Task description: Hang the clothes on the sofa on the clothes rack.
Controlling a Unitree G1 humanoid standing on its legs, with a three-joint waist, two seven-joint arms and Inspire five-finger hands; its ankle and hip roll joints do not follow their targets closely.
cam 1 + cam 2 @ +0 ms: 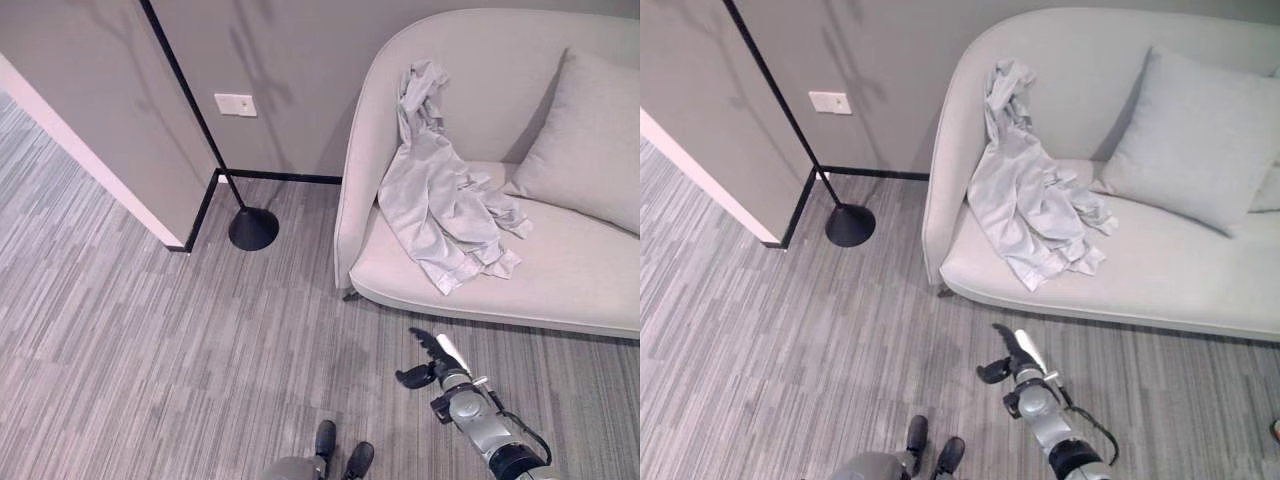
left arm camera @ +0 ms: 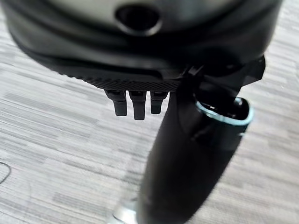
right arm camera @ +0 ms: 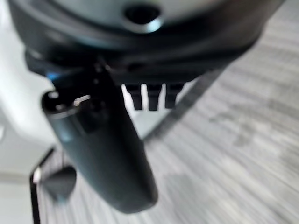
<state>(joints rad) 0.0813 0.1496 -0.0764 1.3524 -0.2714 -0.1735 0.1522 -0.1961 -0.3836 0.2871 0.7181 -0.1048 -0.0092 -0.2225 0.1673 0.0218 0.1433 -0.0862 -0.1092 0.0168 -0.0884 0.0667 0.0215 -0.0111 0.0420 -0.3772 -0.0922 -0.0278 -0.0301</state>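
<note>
grey carpet [image 1: 150, 330] runs to a pale sofa [image 1: 560, 280] where a crumpled shirt [image 1: 440, 200] drapes; rack base [image 1: 253, 228] stands left. right hand [image 1: 432, 362] hovers, fingers relaxed; left hand [image 2: 140, 100] likewise.

Head stereo pair looks down, sharing sofa [image 1: 560, 270]; wrist cameras close above carpet [image 2: 56, 140].

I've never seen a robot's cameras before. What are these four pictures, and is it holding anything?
It is a walking robot with two arms. Two pictures come from cameras in its head, looking down. They show a pale sofa with a grey garment draped over its back and seat, and a cushion. By the wall stands a black pole on a round base. The right hand hangs open above the carpet. The other two pictures come from wrist cameras; the left hand is open too. Neither holds anything.
</note>
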